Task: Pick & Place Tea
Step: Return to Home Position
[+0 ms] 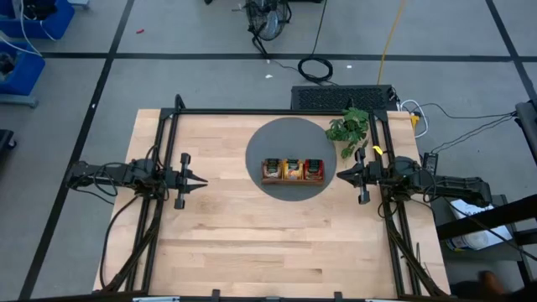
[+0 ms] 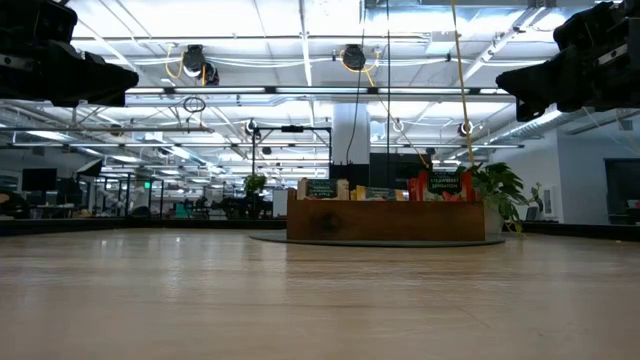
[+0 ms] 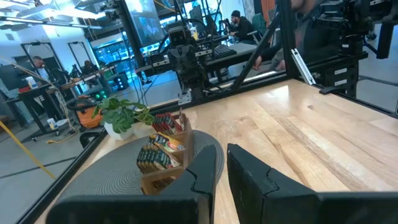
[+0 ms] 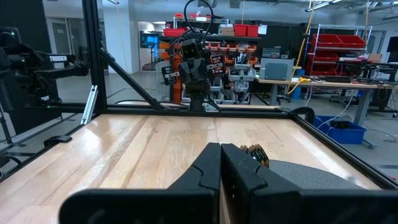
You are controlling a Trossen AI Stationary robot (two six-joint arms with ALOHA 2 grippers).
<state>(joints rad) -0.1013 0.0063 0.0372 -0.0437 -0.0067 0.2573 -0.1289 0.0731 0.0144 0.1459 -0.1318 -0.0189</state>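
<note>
The tea is a set of small red, orange-yellow and dark-printed sachets standing on edge in a brown wooden three-compartment tray. The tray rests on a round grey mat at the table's middle, toward the far edge. In the left wrist view the tea shows in the tray. My left gripper hovers level to the mat's left, with a narrow gap between its fingers and nothing in it. My right gripper hovers level at the mat's right edge, shut and empty.
A small green leafy plant stands at the mat's far right, close to my right arm. A black frame runs along the table's far, left and right edges. Bare wood spreads across the near half. People sit beyond the table.
</note>
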